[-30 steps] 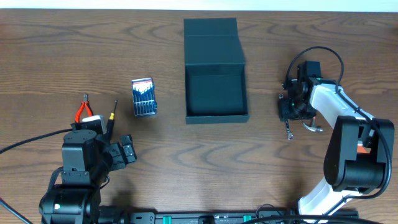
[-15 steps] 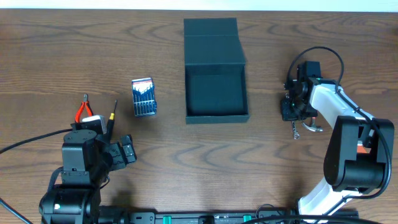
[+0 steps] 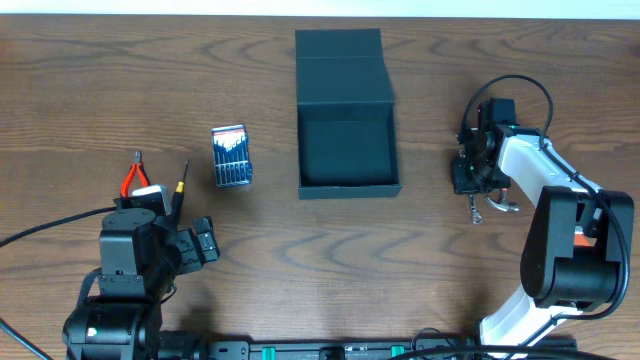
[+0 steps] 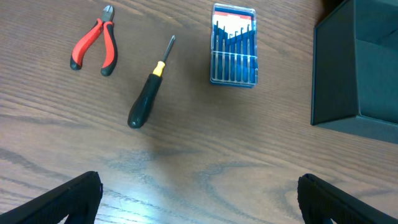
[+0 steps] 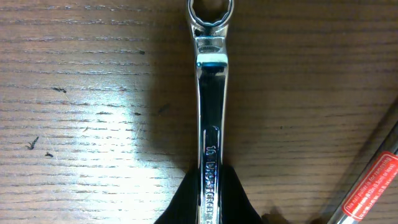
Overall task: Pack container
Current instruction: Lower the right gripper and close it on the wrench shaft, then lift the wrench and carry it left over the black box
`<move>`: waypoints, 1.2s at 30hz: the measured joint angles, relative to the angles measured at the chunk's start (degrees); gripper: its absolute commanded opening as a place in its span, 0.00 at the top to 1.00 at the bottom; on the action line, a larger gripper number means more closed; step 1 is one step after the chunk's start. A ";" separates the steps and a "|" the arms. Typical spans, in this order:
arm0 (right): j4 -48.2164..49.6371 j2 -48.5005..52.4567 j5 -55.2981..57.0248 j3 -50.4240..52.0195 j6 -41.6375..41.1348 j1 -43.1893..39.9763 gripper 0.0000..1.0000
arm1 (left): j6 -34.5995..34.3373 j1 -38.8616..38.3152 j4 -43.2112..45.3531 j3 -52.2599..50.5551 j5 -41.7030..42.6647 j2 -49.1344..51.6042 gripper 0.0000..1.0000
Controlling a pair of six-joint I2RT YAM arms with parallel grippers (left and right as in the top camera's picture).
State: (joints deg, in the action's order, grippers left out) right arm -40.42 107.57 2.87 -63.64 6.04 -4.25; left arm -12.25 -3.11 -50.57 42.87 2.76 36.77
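Observation:
The container [image 3: 347, 187] is a dark teal-black box, open, at the middle of the table, with its flap lid [image 3: 340, 58] lying flat behind it. Its near corner shows at the right of the left wrist view [image 4: 348, 93]. My right gripper [image 3: 470, 183] is low over the table to the right of the box, shut on the shaft of a chrome wrench [image 5: 210, 93]. The wrench's ring end points away from the black fingers [image 5: 230, 196]. My left gripper [image 4: 199, 199] hangs open over bare wood at the front left.
Red-handled pliers [image 4: 93, 46], a black screwdriver [image 4: 146, 93] and a small blue bit case [image 4: 234, 45] lie left of the box. A chrome tool with a red label [image 5: 373, 186] lies just right of the wrench. The right arm's base [image 3: 570, 270] stands at the front right.
My right gripper has closed on the wrench and shifted slightly to the right with it. The left arm has not moved.

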 measured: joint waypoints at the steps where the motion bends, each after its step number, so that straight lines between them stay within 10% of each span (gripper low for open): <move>1: -0.09 0.00 -0.04 -0.04 -0.02 0.00 0.99 | 0.02 0.00 0.00 0.00 0.00 0.00 0.01; 24: -12.63 -3.67 -2.91 -11.47 0.04 0.70 0.99 | 0.00 0.00 0.00 0.00 0.00 0.00 0.01; 36: -24.26 -5.60 -3.17 -29.68 6.25 15.32 0.99 | 0.02 0.00 0.00 0.00 0.00 0.00 0.01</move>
State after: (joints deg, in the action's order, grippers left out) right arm -64.69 101.97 -0.30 -93.32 12.29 11.07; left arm -12.23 -3.11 -50.57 42.87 2.76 36.77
